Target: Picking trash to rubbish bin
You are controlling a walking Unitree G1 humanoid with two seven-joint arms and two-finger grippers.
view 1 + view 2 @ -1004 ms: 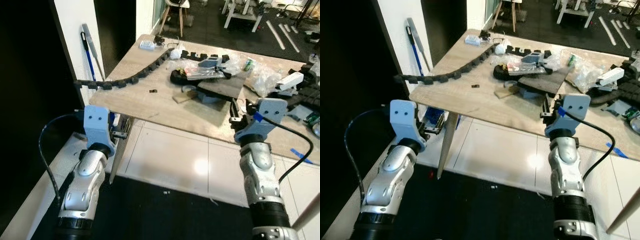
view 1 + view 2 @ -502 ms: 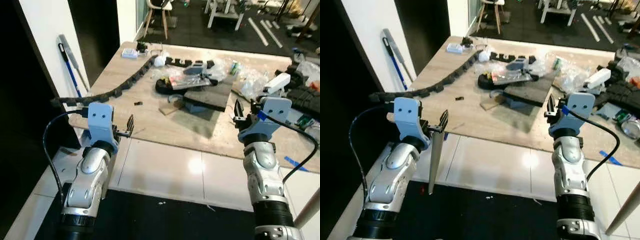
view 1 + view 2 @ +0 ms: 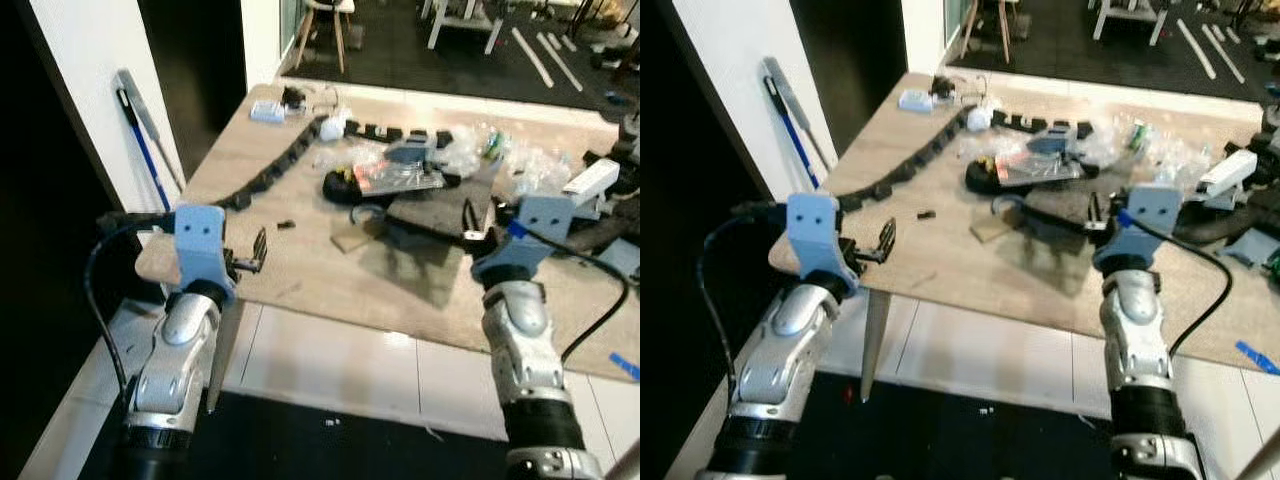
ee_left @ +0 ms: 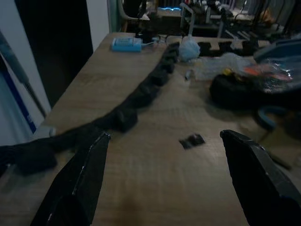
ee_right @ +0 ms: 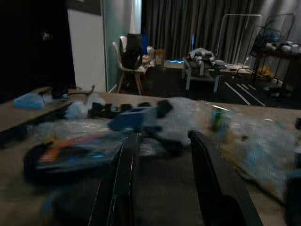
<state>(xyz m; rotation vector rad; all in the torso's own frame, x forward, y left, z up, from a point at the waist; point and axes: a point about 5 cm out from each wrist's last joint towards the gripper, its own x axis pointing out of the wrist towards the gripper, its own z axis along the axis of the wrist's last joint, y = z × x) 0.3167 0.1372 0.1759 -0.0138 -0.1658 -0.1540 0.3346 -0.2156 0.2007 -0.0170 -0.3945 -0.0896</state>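
Approach step: left gripper point(image 3: 256, 256) and right gripper point(image 3: 477, 213) both spread, empty over table point(image 3: 300, 260); next, reach for plastic wrappers point(image 3: 455, 155).

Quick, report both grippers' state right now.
Left gripper: open, empty, over the wooden table edge.
Right gripper: open, empty, pointing at the clutter on the table.

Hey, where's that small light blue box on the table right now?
The light blue box sits at the table's far left corner in the head views, just beyond the end of the black cable chain.
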